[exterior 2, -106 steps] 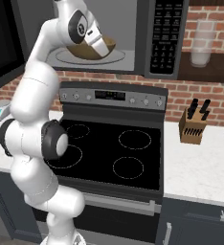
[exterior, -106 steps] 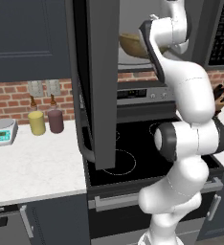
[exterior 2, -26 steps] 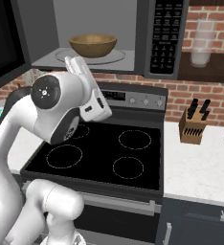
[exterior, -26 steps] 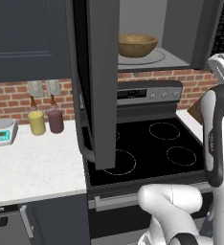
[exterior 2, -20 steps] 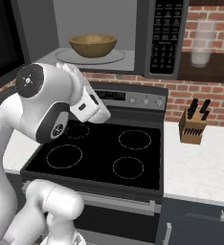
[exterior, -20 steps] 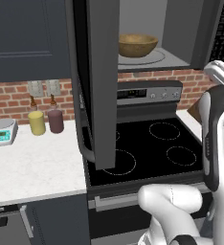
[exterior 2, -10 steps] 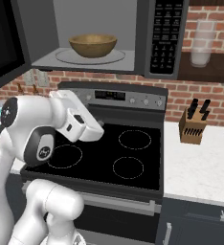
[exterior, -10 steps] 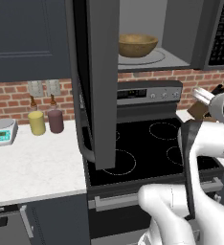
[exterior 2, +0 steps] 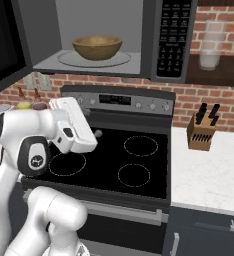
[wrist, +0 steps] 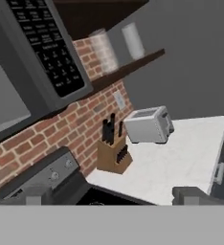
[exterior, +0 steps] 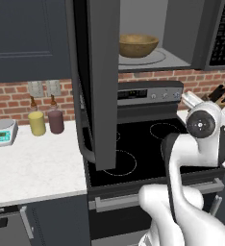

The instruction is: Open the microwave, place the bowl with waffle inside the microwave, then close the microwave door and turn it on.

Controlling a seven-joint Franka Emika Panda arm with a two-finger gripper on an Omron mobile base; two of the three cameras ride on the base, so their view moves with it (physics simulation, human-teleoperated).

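Inside the large dark grey over-range microwave (exterior 2: 104, 40), on its round glass turntable (exterior 2: 95, 59), sits the shallow round brown wooden bowl (exterior 2: 96, 47); the waffle cannot be made out over its rim. To the left, the wide dark grey microwave door (exterior: 97, 81) stands swung wide open, edge-on in the left base view, its curved dark bar handle (exterior: 81, 129) hanging low over the black-topped stove (exterior 2: 124, 160). Well below the cavity, the white arm folds over the stove. From the hand view, the two-finger gripper (wrist: 114, 196) has its dark fingertips (wrist: 193, 194) spread far apart with nothing between them, facing a wooden knife block (wrist: 113, 152) and a silver toaster (wrist: 148, 124) on the white counter (wrist: 181, 158).
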